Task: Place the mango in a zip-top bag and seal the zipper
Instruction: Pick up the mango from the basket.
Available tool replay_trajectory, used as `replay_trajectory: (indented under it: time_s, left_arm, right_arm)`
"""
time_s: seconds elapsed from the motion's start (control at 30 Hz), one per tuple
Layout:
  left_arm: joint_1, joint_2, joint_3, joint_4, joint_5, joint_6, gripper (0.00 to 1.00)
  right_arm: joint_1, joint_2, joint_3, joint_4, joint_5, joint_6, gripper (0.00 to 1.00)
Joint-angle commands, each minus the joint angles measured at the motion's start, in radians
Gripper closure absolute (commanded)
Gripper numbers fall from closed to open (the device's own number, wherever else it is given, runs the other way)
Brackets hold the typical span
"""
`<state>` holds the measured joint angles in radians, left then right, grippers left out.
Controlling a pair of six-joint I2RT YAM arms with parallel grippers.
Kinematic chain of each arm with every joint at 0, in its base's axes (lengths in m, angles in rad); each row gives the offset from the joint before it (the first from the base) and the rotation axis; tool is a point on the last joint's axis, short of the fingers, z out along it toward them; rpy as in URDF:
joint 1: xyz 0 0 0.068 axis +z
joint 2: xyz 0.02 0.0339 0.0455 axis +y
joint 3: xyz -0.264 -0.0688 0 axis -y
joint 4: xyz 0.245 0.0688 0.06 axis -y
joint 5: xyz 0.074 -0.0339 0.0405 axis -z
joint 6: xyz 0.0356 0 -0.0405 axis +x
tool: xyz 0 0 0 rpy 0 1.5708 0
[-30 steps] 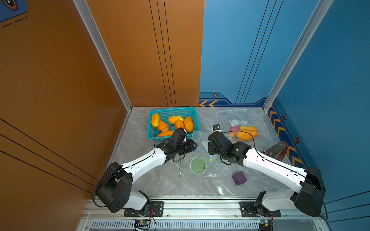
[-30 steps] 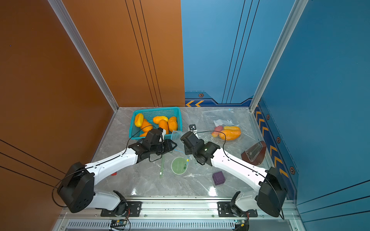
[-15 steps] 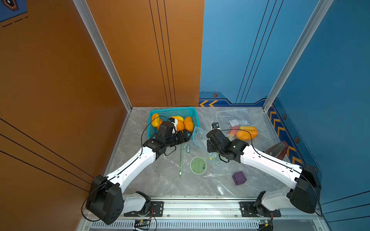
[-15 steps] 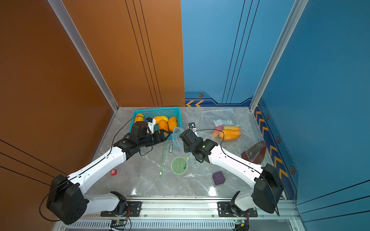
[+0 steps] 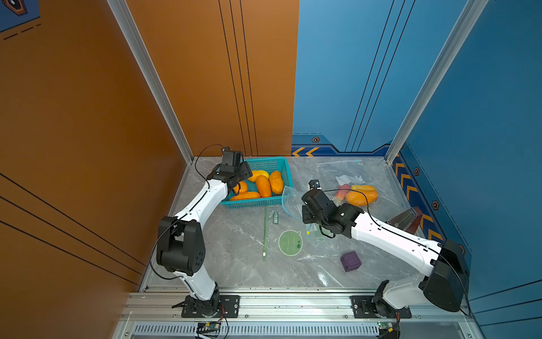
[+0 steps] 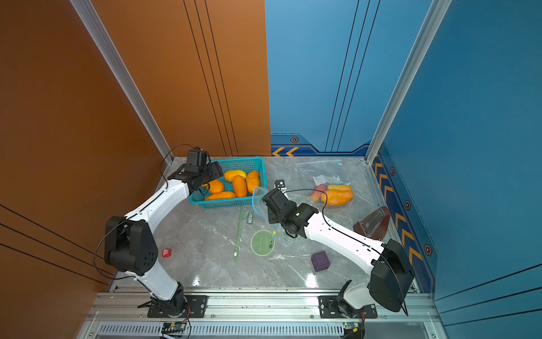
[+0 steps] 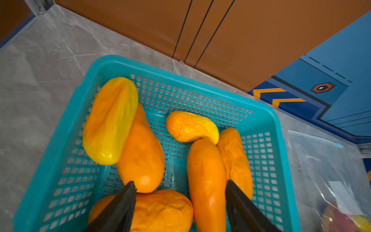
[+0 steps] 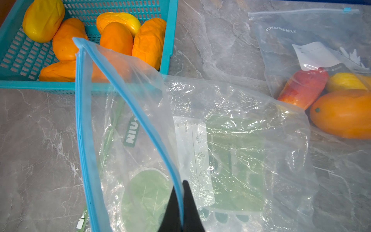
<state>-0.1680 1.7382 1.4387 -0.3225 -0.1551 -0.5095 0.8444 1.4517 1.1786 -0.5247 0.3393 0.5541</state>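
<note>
Swung away from the zip-top bag (image 8: 241, 120), the left gripper (image 7: 180, 183) now hangs over the basket (image 7: 180, 96), jaws apart above crowded mangoes (image 7: 140, 156), so it may pinch two; the right gripper (image 8: 180, 185) is clamped on the bag's rim

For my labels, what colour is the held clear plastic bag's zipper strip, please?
Light blue zipper strip, best seen in the right wrist view.

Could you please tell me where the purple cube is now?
In both top views the purple cube rests on the table on the right side, beside the right arm's white forearm, right of the green circle printed on a bag.
</note>
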Motion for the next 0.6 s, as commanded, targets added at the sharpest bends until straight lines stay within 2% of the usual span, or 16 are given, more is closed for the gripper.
replay_trajectory:
  time_s: [0.0,0.2,0.57]
  left_arm:
    - [0.028,0.070,0.075,-0.107,-0.088,0.116,0.32]
    - [0.041,0.194,0.160,-0.152,-0.128,0.220,0.35]
    - [0.056,0.286,0.233,-0.186,-0.199,0.266,0.32]
  right_arm:
    - [0.006,0.022,0.035,-0.026,-0.005,0.004,0.96]
    - [0.008,0.041,0.055,-0.037,-0.007,0.002,0.96]
    - [0.014,0.046,0.064,-0.049,0.000,0.006,0.96]
